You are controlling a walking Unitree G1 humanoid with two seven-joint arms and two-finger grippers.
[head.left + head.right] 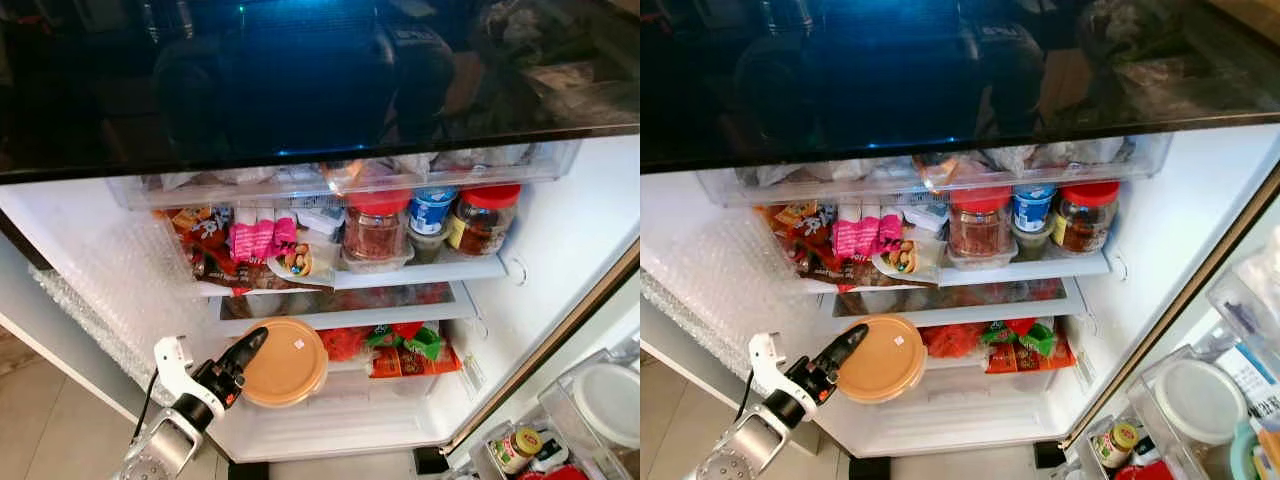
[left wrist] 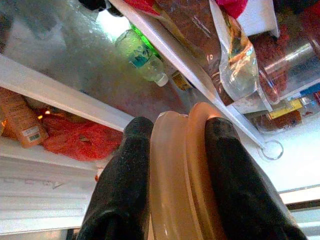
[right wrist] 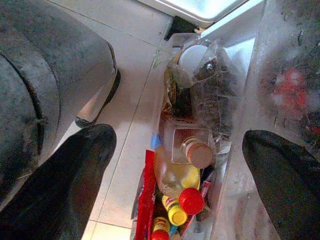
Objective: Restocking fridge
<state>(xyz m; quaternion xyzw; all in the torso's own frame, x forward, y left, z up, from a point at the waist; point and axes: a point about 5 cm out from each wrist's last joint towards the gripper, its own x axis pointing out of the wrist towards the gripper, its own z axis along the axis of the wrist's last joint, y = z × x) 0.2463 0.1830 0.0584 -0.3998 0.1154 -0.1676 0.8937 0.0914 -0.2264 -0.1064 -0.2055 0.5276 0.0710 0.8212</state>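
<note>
Low in the left of the frame, our left gripper [image 1: 243, 357] is clamped on the rim of the round tan container [image 1: 287, 362] (stiff, light, probably slippery plastic), before the fridge's lower shelf [image 1: 350, 306]. Our right gripper [image 3: 180, 185] hangs spread apart.

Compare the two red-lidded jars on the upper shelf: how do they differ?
The left jar sits in a clear tray, and its contents look reddish. The right jar stands straight on the shelf, with a yellow label and darker brown contents. A blue-lidded tub stands between them. Both are clear, upright and closed.
</note>
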